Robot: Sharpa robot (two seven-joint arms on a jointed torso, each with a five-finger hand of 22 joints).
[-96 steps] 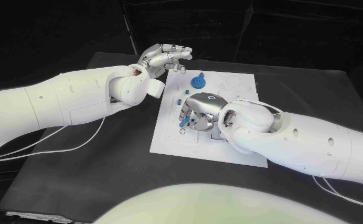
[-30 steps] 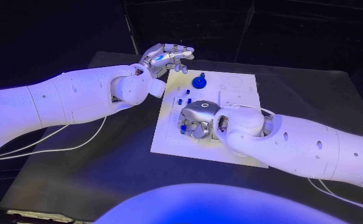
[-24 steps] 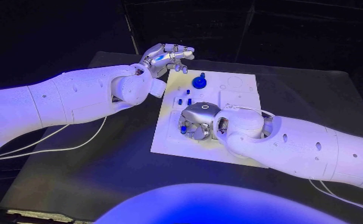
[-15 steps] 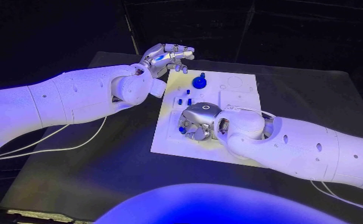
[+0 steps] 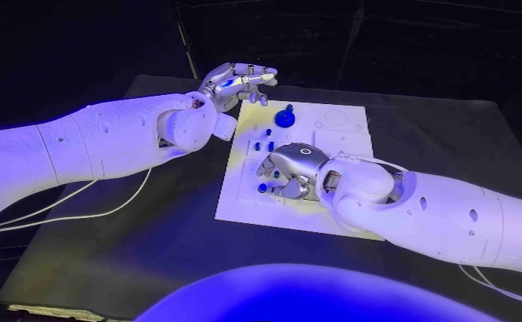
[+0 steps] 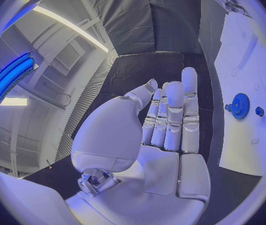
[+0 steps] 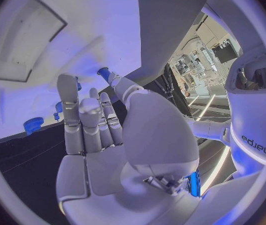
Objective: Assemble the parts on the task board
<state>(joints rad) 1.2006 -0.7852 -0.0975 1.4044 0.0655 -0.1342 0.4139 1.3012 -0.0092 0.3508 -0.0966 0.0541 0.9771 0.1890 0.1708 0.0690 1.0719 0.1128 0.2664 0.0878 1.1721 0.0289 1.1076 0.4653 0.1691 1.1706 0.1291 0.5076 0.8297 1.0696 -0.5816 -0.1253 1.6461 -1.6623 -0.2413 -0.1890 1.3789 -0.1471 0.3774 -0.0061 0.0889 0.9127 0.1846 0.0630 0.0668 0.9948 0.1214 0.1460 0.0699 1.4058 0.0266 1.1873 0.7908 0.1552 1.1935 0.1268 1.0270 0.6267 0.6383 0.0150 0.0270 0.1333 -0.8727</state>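
We see the white task board (image 5: 344, 137) at the centre of the black table (image 5: 130, 209). A blue gear-shaped part (image 5: 285, 119) stands near its 11 o'clock corner, with small blue parts (image 5: 262, 145) just below it. Our right hand (image 5: 292, 167) hangs over the board's left half; a blue piece (image 7: 102, 71) sits at a fingertip (image 7: 114, 77), though we cannot tell whether it is pinched. Our left hand (image 5: 236, 81) hovers off the board at about 10 o'clock, fingers straight and close together, holding nothing.
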